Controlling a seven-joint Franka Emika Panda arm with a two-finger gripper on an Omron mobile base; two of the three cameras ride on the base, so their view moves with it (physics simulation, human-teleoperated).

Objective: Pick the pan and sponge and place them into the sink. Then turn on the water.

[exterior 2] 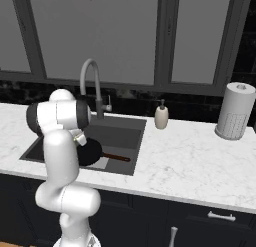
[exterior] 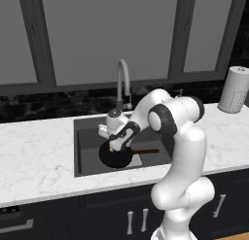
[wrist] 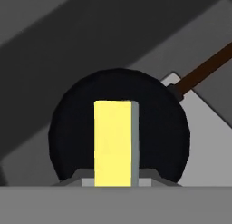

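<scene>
Arm bent low, pincer (exterior: 115, 147) clamped

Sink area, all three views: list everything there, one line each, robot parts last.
pan: one, black with a reddish-brown handle, on the sink floor.
sponge: one, yellow with a grey-green edge, held between the jaws above the pan.
sink: one, dark grey basin with a lighter patch on its bottom, set in the counter.
faucet: one, grey gooseneck, behind the sink; no water running.
soap dispenser: one, cream, on the counter right of the sink.
paper towel roll: one, white in a grey holder, far right of the counter.
counter: one, white marble.
windows: grey panes, dark frames, behind the counter.
arm: one, white with dark joints.
gripper: one, shut on the sponge, low in the sink.
</scene>
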